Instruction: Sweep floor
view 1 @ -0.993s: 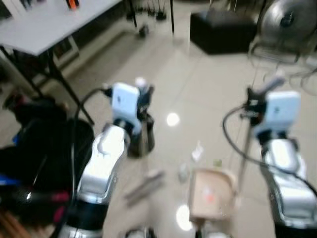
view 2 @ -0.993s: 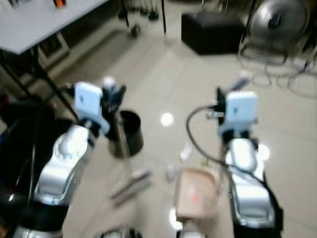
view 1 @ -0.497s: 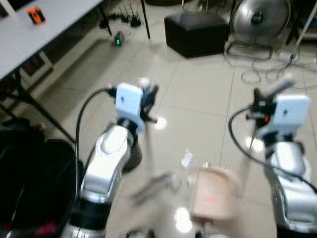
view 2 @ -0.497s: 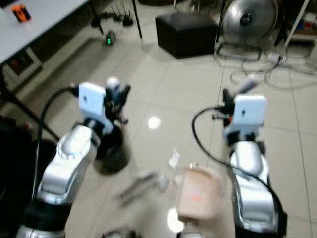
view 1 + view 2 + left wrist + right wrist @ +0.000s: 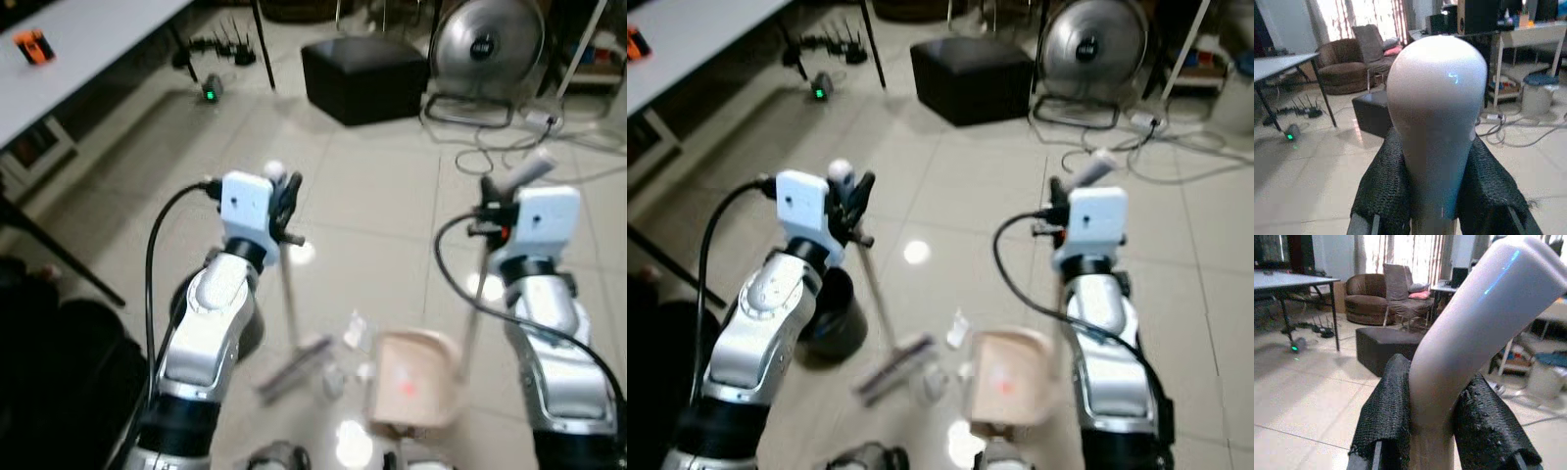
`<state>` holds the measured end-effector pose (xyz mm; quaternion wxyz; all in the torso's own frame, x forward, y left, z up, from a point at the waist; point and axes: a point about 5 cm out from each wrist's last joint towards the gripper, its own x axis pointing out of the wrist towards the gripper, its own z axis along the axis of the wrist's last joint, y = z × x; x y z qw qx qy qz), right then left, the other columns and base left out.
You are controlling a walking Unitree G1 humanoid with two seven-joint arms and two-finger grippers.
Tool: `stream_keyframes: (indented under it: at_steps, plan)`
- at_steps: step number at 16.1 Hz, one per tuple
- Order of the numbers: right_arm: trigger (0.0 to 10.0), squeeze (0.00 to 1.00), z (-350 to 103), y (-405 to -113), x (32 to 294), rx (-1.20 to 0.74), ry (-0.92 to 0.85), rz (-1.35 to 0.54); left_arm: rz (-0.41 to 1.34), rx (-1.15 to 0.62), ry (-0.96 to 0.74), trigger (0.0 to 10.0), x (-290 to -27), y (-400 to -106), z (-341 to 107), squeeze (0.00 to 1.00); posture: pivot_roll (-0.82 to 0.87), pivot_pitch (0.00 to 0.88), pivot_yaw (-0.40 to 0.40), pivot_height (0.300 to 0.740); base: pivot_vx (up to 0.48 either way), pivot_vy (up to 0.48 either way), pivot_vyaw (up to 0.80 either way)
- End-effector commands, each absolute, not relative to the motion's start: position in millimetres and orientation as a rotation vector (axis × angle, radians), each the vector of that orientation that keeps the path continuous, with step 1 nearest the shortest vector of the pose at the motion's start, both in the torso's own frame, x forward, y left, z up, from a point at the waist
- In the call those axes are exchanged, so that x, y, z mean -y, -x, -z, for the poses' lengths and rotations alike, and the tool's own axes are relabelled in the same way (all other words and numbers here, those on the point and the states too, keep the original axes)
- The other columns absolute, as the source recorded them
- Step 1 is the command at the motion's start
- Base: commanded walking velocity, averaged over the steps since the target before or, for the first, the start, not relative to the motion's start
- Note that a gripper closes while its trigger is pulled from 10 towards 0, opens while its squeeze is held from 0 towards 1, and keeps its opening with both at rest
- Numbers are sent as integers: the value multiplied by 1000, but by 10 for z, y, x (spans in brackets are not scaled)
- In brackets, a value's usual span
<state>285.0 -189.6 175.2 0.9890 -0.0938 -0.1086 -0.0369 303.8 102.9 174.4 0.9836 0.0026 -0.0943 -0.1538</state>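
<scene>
The left tool [image 5: 1436,196] is clamped on the broom handle [image 5: 287,284], its 2 black fingers [image 5: 1382,191] pressing the shaft from both sides just under the rounded white knob [image 5: 1436,112]. The right tool [image 5: 1442,431] is closed the same way on the dustpan handle [image 5: 472,304], gripping below its bent grey end [image 5: 1484,308].

The broom head [image 5: 292,364] rests on the pale tiled floor [image 5: 392,186] below the left arm, the handle leaning up to the tool. The beige dustpan [image 5: 409,384] sits on the floor just right of it, with a few scraps of litter [image 5: 353,333] between and near the two. A black bin [image 5: 831,318] stands behind the left arm.

No writing or brand can be read.

Farther off are a black ottoman [image 5: 364,76], a round fan [image 5: 485,44] with cables [image 5: 509,147] on the floor, and a white table [image 5: 78,49] carrying a small orange object [image 5: 32,45].

Against half a second ago the camera has swung: ottoman and fan sit lower in view, and the picture is sharper; both grips are unchanged
</scene>
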Motion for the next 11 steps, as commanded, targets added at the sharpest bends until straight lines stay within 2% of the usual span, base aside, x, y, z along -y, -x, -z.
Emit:
stream_keyframes:
  at_steps: [1, 4, 8, 11]
  plan:
    - [10000, 0, -1851, -2897, 1791, 296, 159, 33, 271, 210, -31, 10000, -1128, -3043, -1721, 0, -15, 151, 73, 740, 0, 0, 0]
    - [10000, 0, -1716, -3053, 1798, 303, 136, 23, 247, 212, -29, 10000, -1037, -3127, -1617, 0, 11, 197, 77, 740, 0, 0, 0]
    - [10000, 0, -1638, -3146, 1669, 328, 217, -30, 143, 266, -27, 10000, -1045, -3170, -1614, 0, 24, 282, 88, 740, 0, 0, 0]
    - [10000, 0, -1629, -3218, 1587, 365, 248, -72, 127, 308, -26, 10000, -1022, -3224, -1629, 0, 49, 345, 84, 740, 0, 0, 0]
